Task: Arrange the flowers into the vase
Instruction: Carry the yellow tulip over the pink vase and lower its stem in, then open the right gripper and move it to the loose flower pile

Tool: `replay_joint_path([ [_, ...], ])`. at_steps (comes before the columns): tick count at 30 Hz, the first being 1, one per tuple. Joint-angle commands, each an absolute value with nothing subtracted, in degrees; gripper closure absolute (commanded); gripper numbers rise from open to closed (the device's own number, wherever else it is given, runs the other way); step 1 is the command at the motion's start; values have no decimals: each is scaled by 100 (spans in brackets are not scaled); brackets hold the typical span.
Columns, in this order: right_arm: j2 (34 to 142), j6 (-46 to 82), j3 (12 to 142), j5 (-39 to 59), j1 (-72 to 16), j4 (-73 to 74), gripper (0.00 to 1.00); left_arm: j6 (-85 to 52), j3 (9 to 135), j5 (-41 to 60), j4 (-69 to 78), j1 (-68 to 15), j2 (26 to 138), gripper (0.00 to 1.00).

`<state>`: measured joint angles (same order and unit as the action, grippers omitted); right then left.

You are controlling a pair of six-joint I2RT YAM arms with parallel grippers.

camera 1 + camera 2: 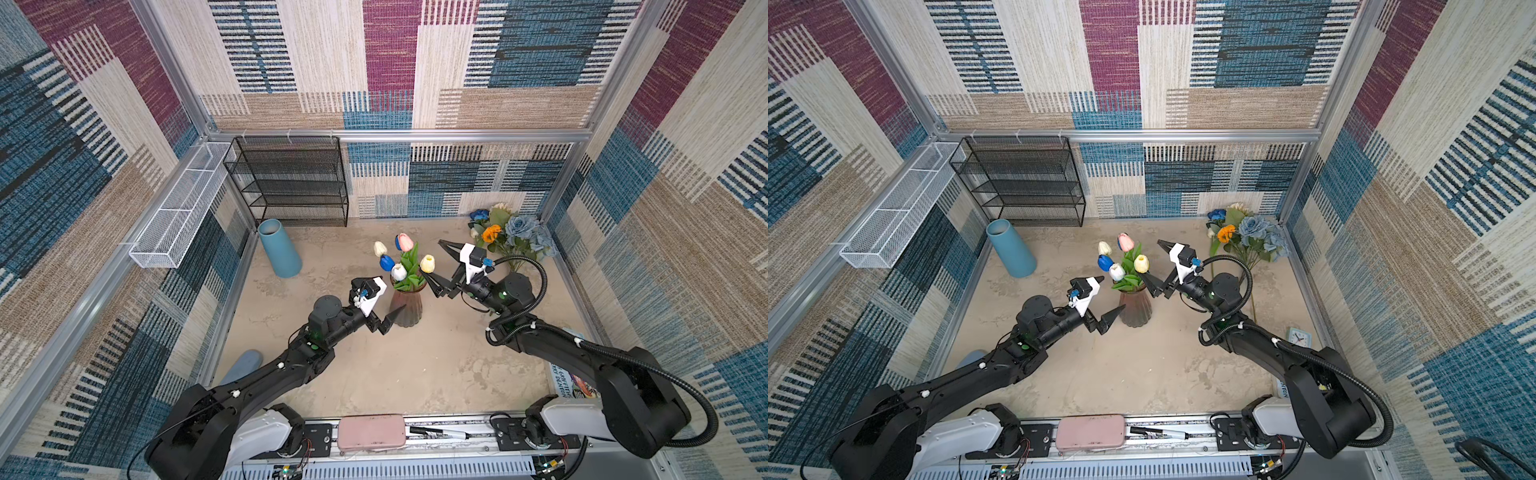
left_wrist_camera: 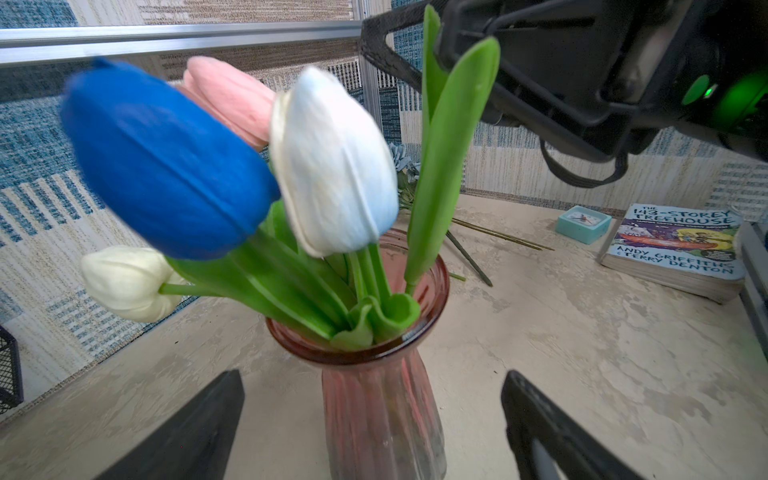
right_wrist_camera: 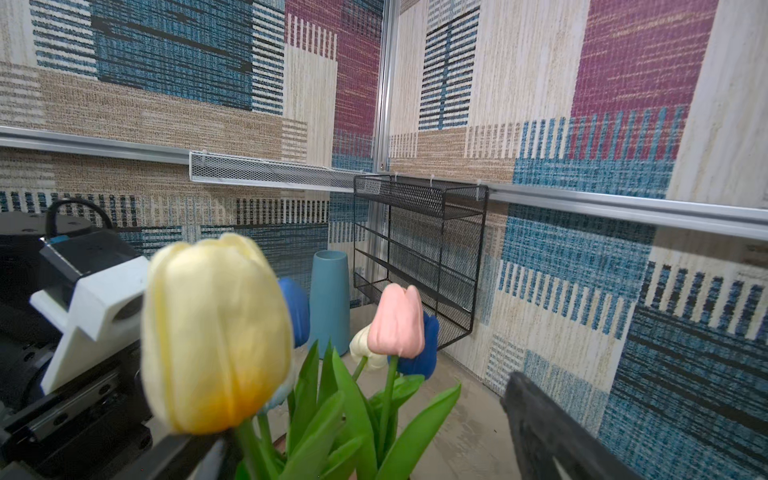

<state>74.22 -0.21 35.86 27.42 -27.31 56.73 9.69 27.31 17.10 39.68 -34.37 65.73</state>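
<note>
Black fingers [image 2: 187, 436] of the left gripper [image 1: 1113, 292] loom closest in its wrist view. They are spread wide to either side of the pink glass vase [image 2: 382, 415] and clamp nothing; whether they touch it I cannot tell. Right of centre in both top views, the right gripper [image 1: 1152, 258] also stands wide apart and empty, with the yellow tulip [image 1: 1141, 263] just beside its lower jaw. The tulips [image 1: 405, 262] sit in the vase at mid-frame, several heads hanging out toward the left.

Judged from this, the vase is unheld and top-heavy. A jaw catching a bloom or leaf on its way out could drag the bunch up or tip the glass.

The remaining flowers [image 1: 513, 235] lie at the upper right corner of the tabletop [image 1: 374, 374]. Forcing their stems into a neck crowded with leaves could dislodge the tulips.
</note>
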Motion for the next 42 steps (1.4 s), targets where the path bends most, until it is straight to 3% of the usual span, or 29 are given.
replay_joint_path([
  [1,7077,-433,3560,2691,-2733,5401,5,895,2786,1797,4017,-3437,6485,1],
  [6,6539,-881,3654,3049,-2731,4801,3,954,2812,1767,3925,-3437,6399,1],
  [10,6876,-919,4114,3064,-2729,4168,10,983,2805,1758,3964,-3436,6431,1],
  [17,8027,-325,5403,2243,-2725,2926,30,932,2786,1775,3975,-3437,6413,1],
  [27,8564,-241,6139,2030,-2716,1547,26,993,2663,1633,3957,-3437,6347,1],
  [30,8409,-305,5824,2238,-2720,1812,25,981,2667,1644,4020,-3437,6415,1],
  [36,7871,-385,5425,2425,-2716,2165,11,1005,2694,1617,4032,-3437,6453,1],
  [42,7449,-529,4981,2706,-2717,2612,8,984,2760,1661,4069,-3437,6487,1],
])
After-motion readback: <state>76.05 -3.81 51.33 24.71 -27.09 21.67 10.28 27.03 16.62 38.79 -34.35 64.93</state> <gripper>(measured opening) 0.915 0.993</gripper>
